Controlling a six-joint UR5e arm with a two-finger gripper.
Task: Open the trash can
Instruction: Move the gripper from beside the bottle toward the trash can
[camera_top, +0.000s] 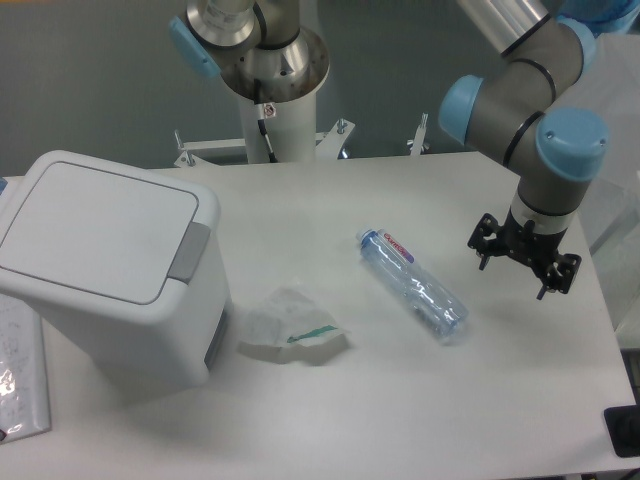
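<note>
The gripper (522, 262) hangs over the right side of the table (400, 400), its two dark fingers spread apart with nothing between them, pointing down and slightly toward the camera. Above it the arm bends at a blue-capped wrist joint, and the grey links rise up and out of view at the top right, so the tool is held above the tabletop, not touching it. Nearest to it, a little to its left, a clear plastic bottle (413, 287) lies on its side; further left sits a crumpled white wrapper (290, 325) with a green mark. The trash can (110, 270) stands well apart from the gripper at the left edge of the table, its flat lid (95, 227) shut and the grey push-button tab (189, 251) facing right, toward the arm. The bin looks like stiff, smooth, light plastic that may slide or tip if shoved sideways, so a grasp seems the wrong approach; pressing straight down on the tab with a fingertip is probably the way in, letting the hinged lid spring up. The task appears not yet begun.
</note>
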